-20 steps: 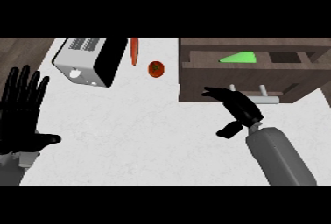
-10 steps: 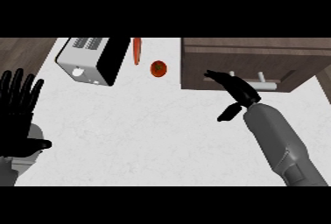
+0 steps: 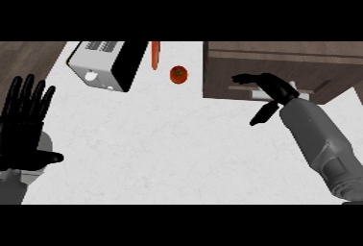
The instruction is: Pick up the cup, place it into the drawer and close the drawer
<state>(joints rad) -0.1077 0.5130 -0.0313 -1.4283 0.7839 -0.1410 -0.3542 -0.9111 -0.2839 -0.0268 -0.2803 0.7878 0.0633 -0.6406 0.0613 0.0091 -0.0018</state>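
Now the right hand sits against the front of the drawer, at the upper right of the counter. Its fingers are straight or only relaxed; some lie along the drawer face beside the pale handle, while the thumb hangs down over the white top. They hold nothing.

The drawer front looks flush with the wooden cabinet, with no open box or interior showing, so I judge the drawer shut or all but shut. The cup is not visible anywhere on the counter; given the task, it is most likely inside the drawer, but that cannot be seen from here.

The relation that matters: the drawer face lies directly ahead of the right fingers, toward the view's top, and its long axis runs left to right across the hand. Any remaining push would go straight away from the robot, square to that face. If the hand is finished, the move is to draw back toward the lower edge.

The left hand rests open at the view's left edge, fingers up, well apart from the drawer; the right is far nearer.

Left of the drawer lie a small red fruit, an orange carrot and a toaster, all out of the right arm's way.
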